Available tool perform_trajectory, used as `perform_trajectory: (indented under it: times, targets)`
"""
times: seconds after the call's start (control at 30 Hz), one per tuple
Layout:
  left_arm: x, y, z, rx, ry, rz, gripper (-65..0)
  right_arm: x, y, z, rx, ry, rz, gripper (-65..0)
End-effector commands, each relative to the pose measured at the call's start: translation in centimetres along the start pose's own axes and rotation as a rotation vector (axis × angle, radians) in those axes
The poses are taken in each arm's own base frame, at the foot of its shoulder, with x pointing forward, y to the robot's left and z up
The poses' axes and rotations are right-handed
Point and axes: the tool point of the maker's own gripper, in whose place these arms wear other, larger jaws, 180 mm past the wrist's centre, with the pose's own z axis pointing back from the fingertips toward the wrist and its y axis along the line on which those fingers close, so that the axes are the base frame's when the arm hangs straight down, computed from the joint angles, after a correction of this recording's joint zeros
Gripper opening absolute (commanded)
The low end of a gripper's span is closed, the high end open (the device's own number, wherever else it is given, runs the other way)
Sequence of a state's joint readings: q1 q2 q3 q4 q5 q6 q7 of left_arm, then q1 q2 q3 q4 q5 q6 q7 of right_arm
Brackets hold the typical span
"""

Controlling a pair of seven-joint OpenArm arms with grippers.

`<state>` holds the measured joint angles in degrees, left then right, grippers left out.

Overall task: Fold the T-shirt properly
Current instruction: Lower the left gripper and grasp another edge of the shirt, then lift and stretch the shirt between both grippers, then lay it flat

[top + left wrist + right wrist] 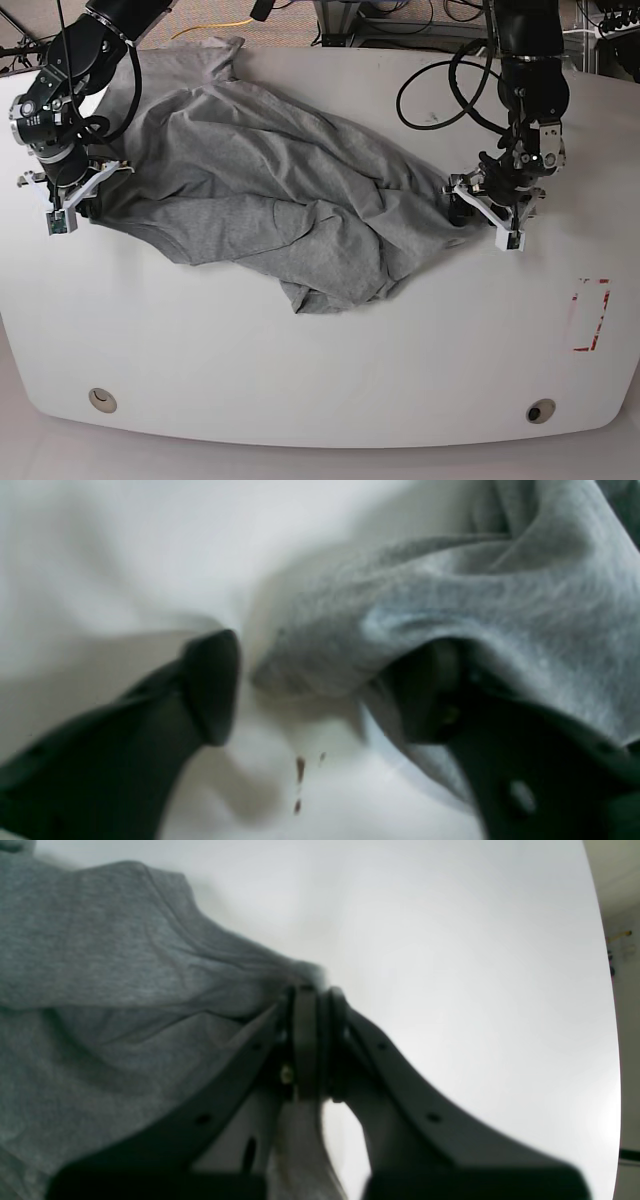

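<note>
The grey T-shirt (pixel 270 190) lies crumpled across the white table (pixel 300 380), from the far left corner to the middle right. In the base view my right gripper (pixel 72 198) is at the shirt's left edge. The right wrist view shows this gripper (pixel 315 990) shut on a pinched bit of the T-shirt (pixel 100 965). My left gripper (pixel 472 203) sits at the shirt's right tip. Its jaws (pixel 325 680) stand apart in the left wrist view. A fold of the T-shirt (pixel 475 595) lies between them and drapes over the right finger (pixel 425 695).
A red-outlined rectangle (pixel 590 315) is marked near the table's right edge. Two round holes (pixel 100 400) (pixel 540 411) sit near the front edge. Black cables (pixel 440 90) loop over the table's back right. Small brown spots (pixel 300 770) mark the surface below the left gripper.
</note>
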<state>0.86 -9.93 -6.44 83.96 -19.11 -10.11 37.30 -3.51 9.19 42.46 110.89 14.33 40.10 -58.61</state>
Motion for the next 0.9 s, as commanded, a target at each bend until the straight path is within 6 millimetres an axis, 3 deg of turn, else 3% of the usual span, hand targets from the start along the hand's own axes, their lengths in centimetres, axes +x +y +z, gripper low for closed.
perform_trajectory:
  times: [0.0, 0.2, 0.3, 0.5, 0.7, 0.87]
  targets:
    - [0.8, -1.4, -1.0, -0.056, -0.008, -0.043, -33.8, 1.6, -0.7, 0.4, -0.017, -0.054, 0.013, -65.0]
    - [0.0, -2.8, -1.8, -0.119, 0.027, -0.090, -53.3, 1.6, -0.6, 0.4, -0.016, -0.052, 0.014, -65.0]
    - [1.3, -2.9, -1.5, -0.119, -0.006, -0.101, -64.7, 1.7, -0.6, 0.4, -0.016, -0.055, 0.014, -65.0]
    - [7.6, -3.4, 2.0, -0.109, -0.176, -0.222, -65.0, 3.9, -1.2, 0.3, -0.029, -0.106, 0.016, -65.0]
    - [12.5, -3.6, 5.9, -0.078, -0.288, -0.345, -65.0, 7.9, -1.3, 0.2, -0.028, -0.164, 0.098, -65.0]
    - [18.0, -4.0, 8.8, -0.048, -0.394, -0.445, -65.0, 11.9, -2.1, 0.6, -0.052, -0.235, 0.147, -65.0]
